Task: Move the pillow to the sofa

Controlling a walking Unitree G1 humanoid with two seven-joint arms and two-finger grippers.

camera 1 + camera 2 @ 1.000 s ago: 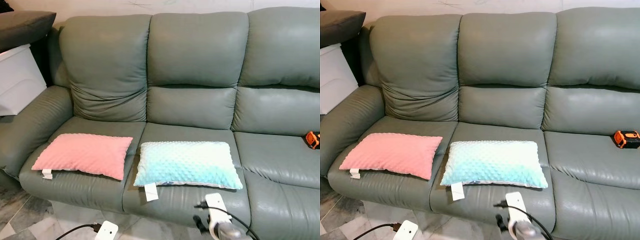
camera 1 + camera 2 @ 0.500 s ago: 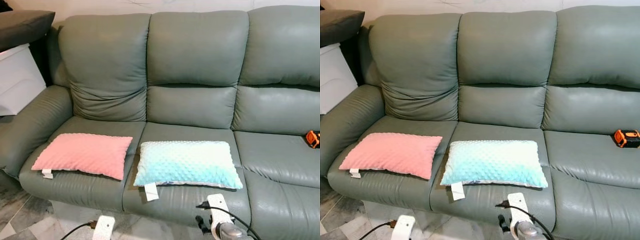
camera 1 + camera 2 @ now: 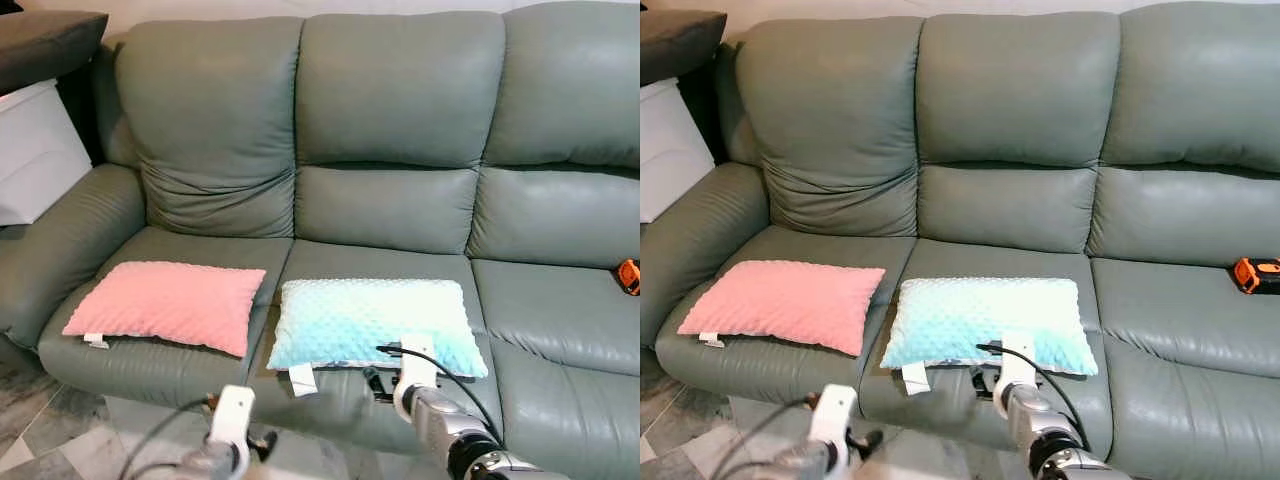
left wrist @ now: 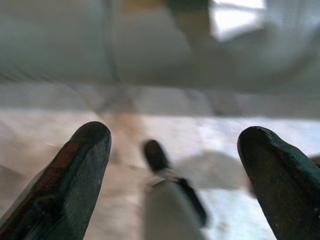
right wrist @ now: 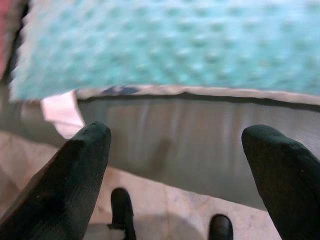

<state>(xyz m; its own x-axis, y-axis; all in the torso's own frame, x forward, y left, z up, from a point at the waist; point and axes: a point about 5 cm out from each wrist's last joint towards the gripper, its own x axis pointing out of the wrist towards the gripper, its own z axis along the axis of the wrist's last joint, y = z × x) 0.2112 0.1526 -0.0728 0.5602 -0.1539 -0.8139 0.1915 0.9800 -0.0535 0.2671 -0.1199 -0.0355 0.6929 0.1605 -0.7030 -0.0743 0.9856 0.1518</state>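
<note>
Right gripper [image 5: 175, 165] — fingers wide apart, empty — reaches toward the teal pillow [image 3: 372, 322] lying on the sofa [image 3: 390, 130]. Left gripper [image 4: 172, 165], likewise spread and empty, points floorward.

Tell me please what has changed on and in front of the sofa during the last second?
The right gripper has come up and forward to the front edge of the teal pillow, fingers open, holding nothing. The left gripper has also risen a little, open, over the floor. The teal pillow, the pink pillow and the orange object lie on the sofa as before.
</note>
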